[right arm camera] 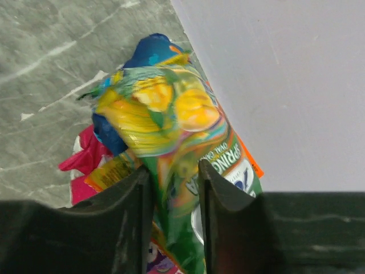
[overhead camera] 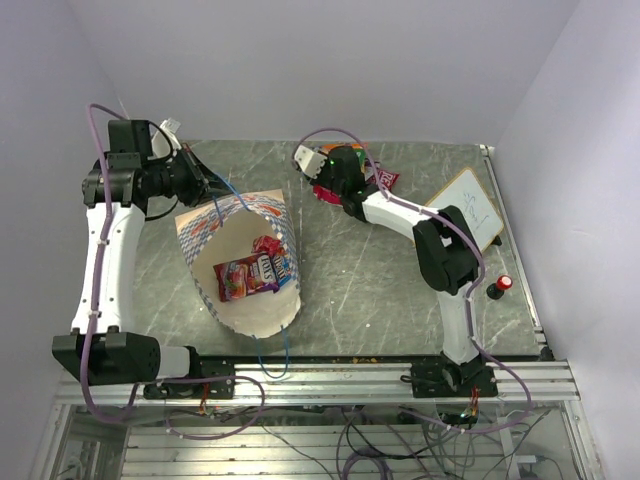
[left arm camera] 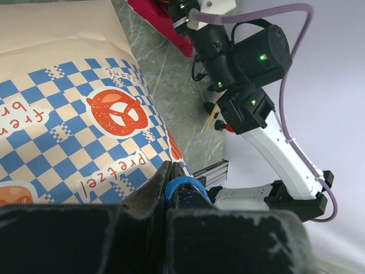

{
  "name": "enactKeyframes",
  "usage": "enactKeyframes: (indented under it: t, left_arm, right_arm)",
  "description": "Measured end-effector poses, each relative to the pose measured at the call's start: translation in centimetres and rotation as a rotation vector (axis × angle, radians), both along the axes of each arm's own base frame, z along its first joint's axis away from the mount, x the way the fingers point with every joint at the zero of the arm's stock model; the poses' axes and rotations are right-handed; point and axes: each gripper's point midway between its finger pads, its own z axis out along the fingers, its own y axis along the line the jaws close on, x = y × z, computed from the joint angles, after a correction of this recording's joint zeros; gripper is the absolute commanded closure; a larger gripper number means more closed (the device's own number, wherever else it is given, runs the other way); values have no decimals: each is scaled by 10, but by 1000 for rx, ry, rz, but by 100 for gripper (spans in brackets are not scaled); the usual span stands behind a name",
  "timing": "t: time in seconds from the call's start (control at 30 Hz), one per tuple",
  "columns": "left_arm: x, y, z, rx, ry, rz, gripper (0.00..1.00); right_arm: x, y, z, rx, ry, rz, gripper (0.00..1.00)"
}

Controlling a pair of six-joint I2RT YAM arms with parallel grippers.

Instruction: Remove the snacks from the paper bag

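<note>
Cream paper with a blue-and-white checkered band: the paper bag point(overhead camera: 205, 225) sits on the bench point(overhead camera: 380, 290) with its mouth open to the overhead camera. The left jaws are together, clamped on the blue cord handle point(left arm camera: 181, 187) at the bag's far-left rim. In the wrist view the bag's printed wall lies just left of them, and the body of the bag extends to their near side. At least 3 packets point(overhead camera: 255, 272), red, pink and blue-white, lie low inside the bag, below and nearward of the left jaws.

The right jaws, over the far middle of the bench, are opening around a green packet point(right arm camera: 188, 148), which fills the gap between them. Beneath and just beyond them lies the pile of removed snacks point(overhead camera: 378, 178), pink and blue wrappers among them, close to the back wall point(right arm camera: 285, 85).

Judgement: the step in hand is depositing 1 snack on the pile, and the task is part done. The next move calls for the right jaws to finish opening, lift clear of the pile, travel left to the bag mouth and descend onto a packet inside. The left jaws should hold the rim up meanwhile.
</note>
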Motion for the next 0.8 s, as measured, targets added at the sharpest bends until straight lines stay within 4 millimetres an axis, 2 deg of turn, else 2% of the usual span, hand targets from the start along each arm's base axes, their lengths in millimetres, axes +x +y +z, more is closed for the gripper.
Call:
enactKeyframes:
  t: [0.07,0.2,0.33,0.5,0.57,0.67,0.8]
  left_arm:
    - [-2,0,3,0,-7,3,93]
    - [-6,-1,7,-7,-16,8,93]
    - [-11,-1,5,-12,-16,11,93]
    - [-16,-4,3,-30,-14,6,93]
    - [-18,-5,1,-40,-15,8,93]
    - [-20,-6,-2,-52,-9,12,93]
    - [-20,-6,-2,-66,-17,24,93]
  right_arm:
    - [0,-2,-2,5,4,-8,50]
    - [-6,-5,-4,19,26,-13,44]
    - [-42,-12,6,34,63,22,39]
    - [-112,-16,56,108,51,95,39]
    - [-147,-15,76,151,44,133,39]
    - [-195,-13,88,201,65,186,40]
    - [-263,-14,87,264,150,255,41]
